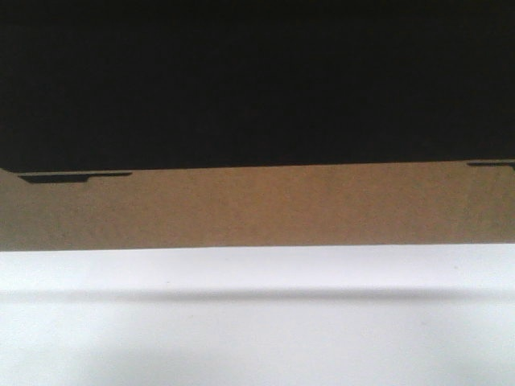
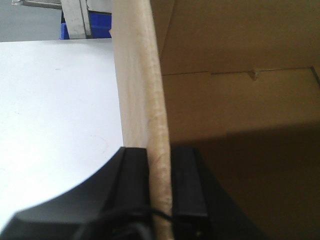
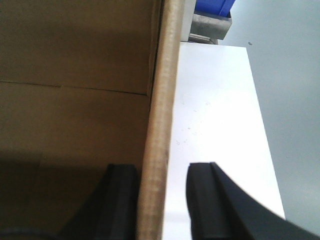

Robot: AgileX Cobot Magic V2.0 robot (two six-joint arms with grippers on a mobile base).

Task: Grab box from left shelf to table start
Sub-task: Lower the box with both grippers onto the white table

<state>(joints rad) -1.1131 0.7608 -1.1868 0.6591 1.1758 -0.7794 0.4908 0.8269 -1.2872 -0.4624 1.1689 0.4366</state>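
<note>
Left claw point(image 2: 160, 190): both black fingers pressed against the box point(image 2: 240, 100) wall, one inside, one outside, clamped on the cardboard edge. Right claw point(image 3: 162, 195): fingers straddle the opposite box wall; inner finger close against it, outer finger standing apart with white desk point(image 3: 215, 110) showing in the gap, so not gripping. Box sits on the desk. Front view: brown box face point(image 1: 257, 209) above the white desk point(image 1: 257, 322), upper half solid black, cut off. Blue bins point(image 3: 215, 6) partly visible beyond the desk; finger bases blurred.
</note>
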